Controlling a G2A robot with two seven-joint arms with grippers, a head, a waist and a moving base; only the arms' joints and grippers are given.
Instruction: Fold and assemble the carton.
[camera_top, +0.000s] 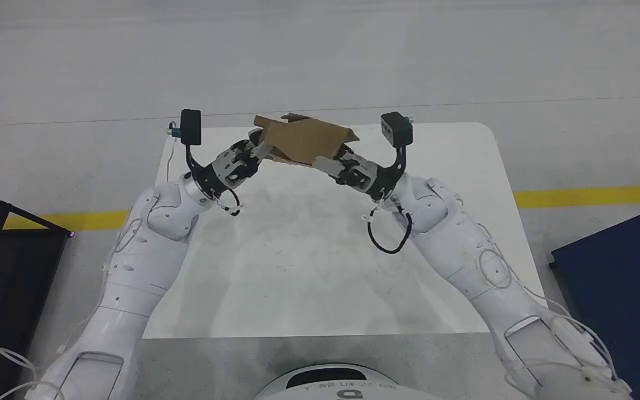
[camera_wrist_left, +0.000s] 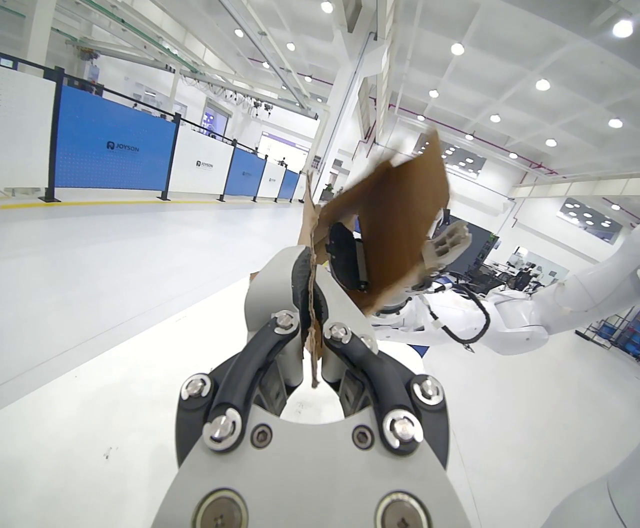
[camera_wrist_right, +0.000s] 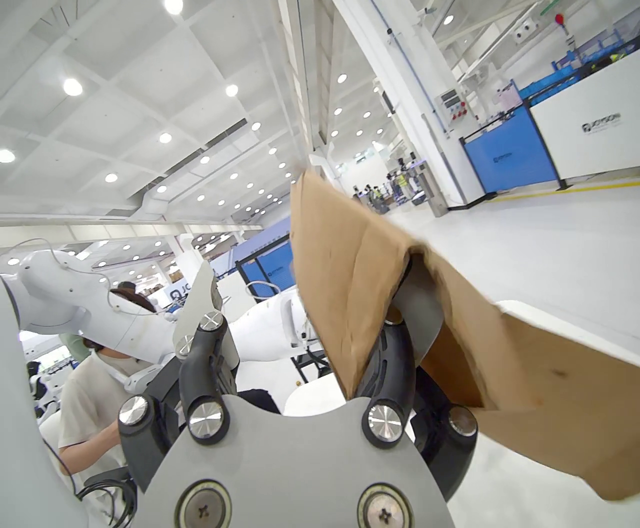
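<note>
A brown cardboard carton (camera_top: 305, 138), partly folded, hangs in the air above the far edge of the white table (camera_top: 300, 260), between both arms. My left gripper (camera_top: 255, 152) holds its left end. In the left wrist view that gripper (camera_wrist_left: 312, 295) is shut on a thin cardboard edge, and a carton panel (camera_wrist_left: 395, 225) rises beyond it. My right gripper (camera_top: 335, 165) is at the carton's right end. In the right wrist view it (camera_wrist_right: 307, 270) stands open astride a carton flap (camera_wrist_right: 345, 280), with one finger (camera_wrist_right: 420, 310) tucked inside the fold and the other (camera_wrist_right: 200, 300) out in the open.
The white table stretches toward me from below the carton. A yellow line (camera_top: 580, 196) runs across the grey floor beside it. A dark frame (camera_top: 20, 230) stands at the left of the table and a blue block (camera_top: 600, 265) at the right.
</note>
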